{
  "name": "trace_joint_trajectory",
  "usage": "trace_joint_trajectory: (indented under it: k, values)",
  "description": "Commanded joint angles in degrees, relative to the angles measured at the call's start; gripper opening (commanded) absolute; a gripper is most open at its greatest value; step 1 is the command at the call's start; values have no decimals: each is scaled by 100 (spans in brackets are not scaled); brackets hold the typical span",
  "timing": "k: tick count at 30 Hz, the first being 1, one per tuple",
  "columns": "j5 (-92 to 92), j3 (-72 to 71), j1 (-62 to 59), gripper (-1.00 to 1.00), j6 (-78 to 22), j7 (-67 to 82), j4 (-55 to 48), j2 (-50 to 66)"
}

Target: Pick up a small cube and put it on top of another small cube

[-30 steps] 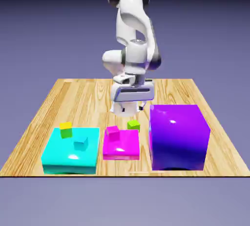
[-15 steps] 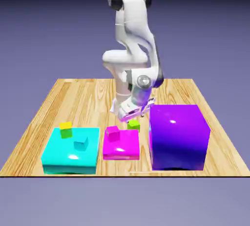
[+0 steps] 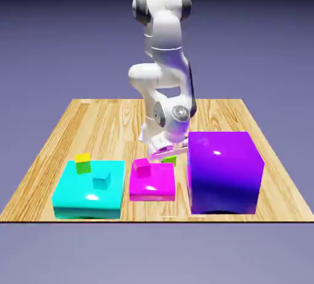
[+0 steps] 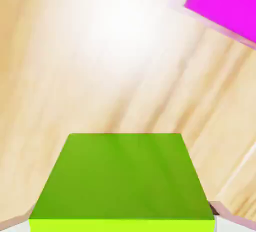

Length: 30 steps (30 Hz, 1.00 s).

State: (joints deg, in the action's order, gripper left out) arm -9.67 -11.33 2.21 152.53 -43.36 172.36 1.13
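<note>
The small cube point(image 3: 170, 160) is bright green and rests on the wooden table point(image 3: 73, 129), just behind the magenta slab point(image 3: 152, 183) and left of the purple block point(image 3: 224, 171). My gripper point(image 3: 167, 154) has come down over it and is shut on it, hiding most of it in the exterior view. In the hand view the small cube point(image 4: 122, 181) fills the lower half, between the grey fingertips point(image 4: 226, 215) at the bottom corners. A tiny yellow cube point(image 3: 83, 157) with a green-looking front sits at the cyan slab's back left.
The big purple block stands close to the hand on the exterior view's right. A small magenta cube point(image 3: 142, 166) sits on the magenta slab, whose corner point(image 4: 225, 3) shows in the hand view. A small cyan cube point(image 3: 101, 180) lies on the cyan slab point(image 3: 86, 198).
The arm has lowered and the hand has turned down onto the green cube. The fingers, open before, have closed on it.
</note>
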Motion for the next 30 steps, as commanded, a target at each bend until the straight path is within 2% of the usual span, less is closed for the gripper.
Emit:
trace_joint_trajectory:
  k: [1, 7, 11, 16, 30]
  values:
    - [185, -127, -95, -100, -198, 126, -2, -208]
    - [1075, -789, -419, -100, -1134, 729, -10, -1191]
    - [700, 41, -197, -100, -1578, 575, -245, -1318]
    - [718, 1054, -389, -100, -2190, -255, -974, -1241]
    - [2167, 2965, -2128, -100, -3555, -3735, -3671, -400]
